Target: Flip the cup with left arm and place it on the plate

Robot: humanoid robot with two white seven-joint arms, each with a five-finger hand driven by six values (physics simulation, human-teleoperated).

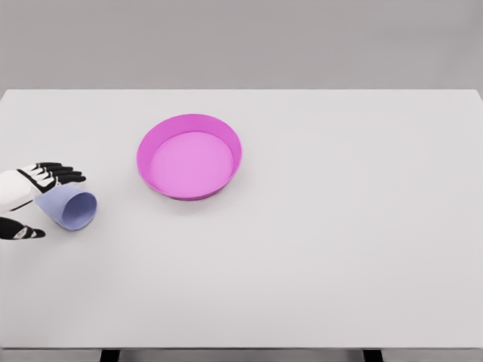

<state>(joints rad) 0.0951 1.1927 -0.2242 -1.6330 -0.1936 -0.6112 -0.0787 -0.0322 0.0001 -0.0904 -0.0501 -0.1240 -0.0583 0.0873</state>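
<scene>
We see a white table [339, 249] bearing a magenta plate [149, 143] just left of centre. At the plate's eight o'clock, well apart from it, our left hand [26, 197] is open around a pale blue cup [69, 207] lying on its side, mouth toward four o'clock, fingers [60, 173] above it and thumb [23, 232] below.
</scene>
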